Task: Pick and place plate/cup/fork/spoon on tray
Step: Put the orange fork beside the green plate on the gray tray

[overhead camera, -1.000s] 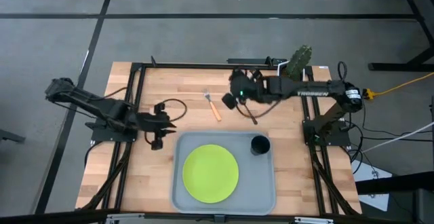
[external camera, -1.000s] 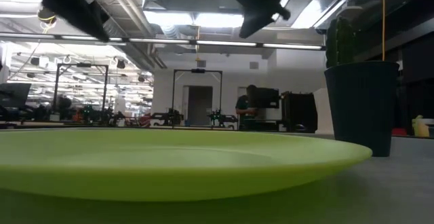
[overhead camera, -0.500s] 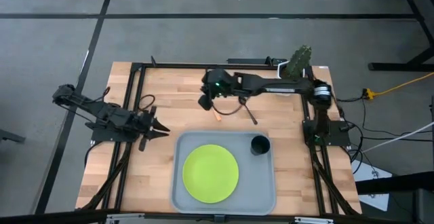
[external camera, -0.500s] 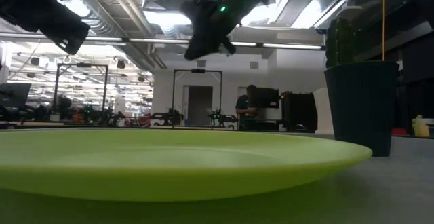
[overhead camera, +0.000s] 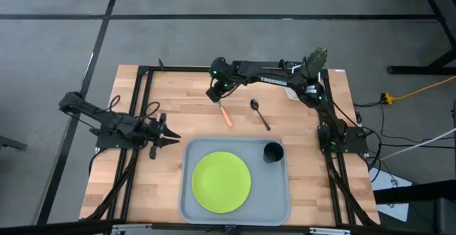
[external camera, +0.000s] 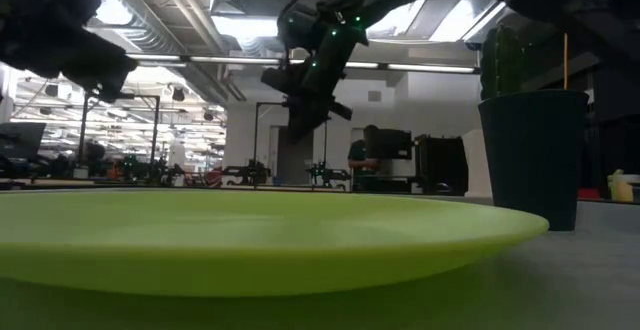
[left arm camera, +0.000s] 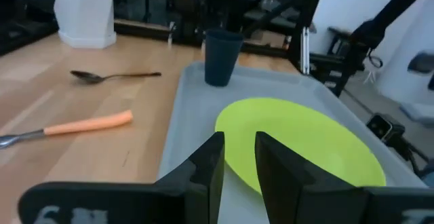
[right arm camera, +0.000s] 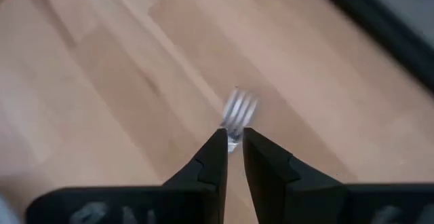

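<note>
Right gripper now over the fork, swung across from the spoon side in the last second, poised at the tine end. Fingers parted only a sliver, tines just ahead of the tips, nothing held yet. Fork lying on bare wood at about twelve o'clock from the tray, spoon just beside it toward one o'clock. Plate and cup already on the tray. Left gripper pulled back to nine o'clock of the tray, fingers a narrow gap apart, empty. Fork looks like the next pick.
</note>
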